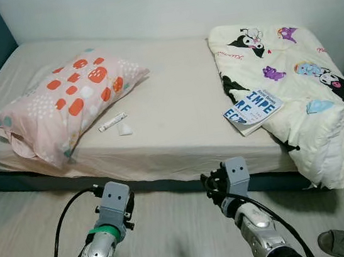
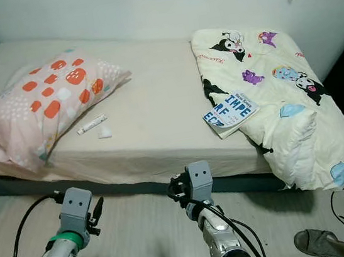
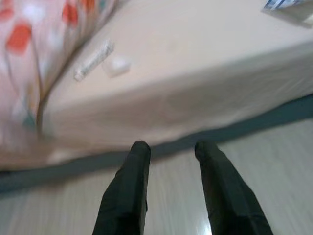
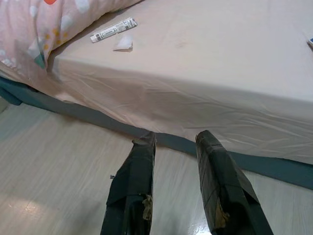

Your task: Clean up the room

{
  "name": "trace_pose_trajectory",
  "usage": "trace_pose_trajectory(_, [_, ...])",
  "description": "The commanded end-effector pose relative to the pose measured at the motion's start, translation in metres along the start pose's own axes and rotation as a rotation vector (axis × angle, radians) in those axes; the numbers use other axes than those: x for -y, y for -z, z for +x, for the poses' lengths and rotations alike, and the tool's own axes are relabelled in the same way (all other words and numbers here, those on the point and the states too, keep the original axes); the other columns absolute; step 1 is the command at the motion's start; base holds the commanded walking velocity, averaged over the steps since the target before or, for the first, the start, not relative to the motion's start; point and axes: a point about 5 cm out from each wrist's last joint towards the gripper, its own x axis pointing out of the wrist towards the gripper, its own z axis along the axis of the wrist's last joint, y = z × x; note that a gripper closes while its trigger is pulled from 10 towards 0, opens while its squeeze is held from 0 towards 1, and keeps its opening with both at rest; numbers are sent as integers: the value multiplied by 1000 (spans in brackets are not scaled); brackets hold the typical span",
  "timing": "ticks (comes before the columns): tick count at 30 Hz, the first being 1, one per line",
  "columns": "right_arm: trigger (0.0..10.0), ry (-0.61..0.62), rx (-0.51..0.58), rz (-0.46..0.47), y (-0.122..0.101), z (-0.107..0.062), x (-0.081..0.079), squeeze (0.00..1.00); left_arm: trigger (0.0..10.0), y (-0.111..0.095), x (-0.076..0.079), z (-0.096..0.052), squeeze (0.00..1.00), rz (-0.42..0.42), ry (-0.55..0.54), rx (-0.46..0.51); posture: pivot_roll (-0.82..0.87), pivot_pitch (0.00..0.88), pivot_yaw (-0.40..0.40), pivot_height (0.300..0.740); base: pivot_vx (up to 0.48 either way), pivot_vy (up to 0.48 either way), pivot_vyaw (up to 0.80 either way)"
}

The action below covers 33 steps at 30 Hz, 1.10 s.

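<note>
On the bed (image 1: 174, 96), a pink pillow (image 1: 67, 101) printed with red and white patches is laid at the left end, with a small white tube (image 1: 113, 121) and a crumpled white scrap (image 1: 124, 129) just beside it toward the bed's middle. A blue-and-white book (image 1: 253, 109) is propped against the cream cartoon-printed quilt (image 1: 293, 87) bunched at the bed's right end. Below the bed's near edge, over the pale floor (image 1: 166, 230), the left gripper (image 3: 171, 186) and right gripper (image 4: 173, 181) are held with fingers parted and nothing between them.
</note>
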Motion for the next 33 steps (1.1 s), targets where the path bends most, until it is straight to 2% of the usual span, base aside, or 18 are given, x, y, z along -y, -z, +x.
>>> trace_pose_trajectory(1, [10000,8,-13,-3,4,-3,3,0,10000,3,-1,2,0,0,-8,-21,28,0,7,740,0,0,0])
trace_pose_trajectory(3, [10000,20,-4,4,1,-2,5,0,10000,3,-9,5,0,-5,-43,-26,28,0,5,740,0,0,0])
trace_pose_trajectory(4, [10000,18,2,6,0,-1,4,0,10000,2,-11,5,0,19,-40,-22,25,0,8,740,0,0,0])
trace_pose_trajectory(8, [10000,6,7,2,-2,1,2,0,10000,-4,-9,6,0,54,-31,10,25,0,9,740,0,0,0])
trace_pose_trajectory(12, [10000,3,4,1,-2,1,1,0,10000,-15,-6,8,0,33,-24,49,37,0,8,740,0,0,0])
trace_pose_trajectory(16, [10000,6,0,4,-1,2,0,0,10000,-4,-4,8,0,12,-35,-5,31,0,9,740,0,0,0])
trace_pose_trajectory(21, [10000,7,-11,8,4,-2,1,0,10000,11,-1,-2,0,-9,-31,-55,45,0,12,740,0,0,0])
trace_pose_trajectory(27, [10000,1,-3,14,3,0,-3,0,10000,16,-4,-4,0,-46,-49,-90,30,0,12,740,0,0,0])
trace_pose_trajectory(33, [10000,1,-17,12,6,-3,-2,0,10000,13,-3,-1,0,-54,-46,-77,40,0,6,740,0,0,0])
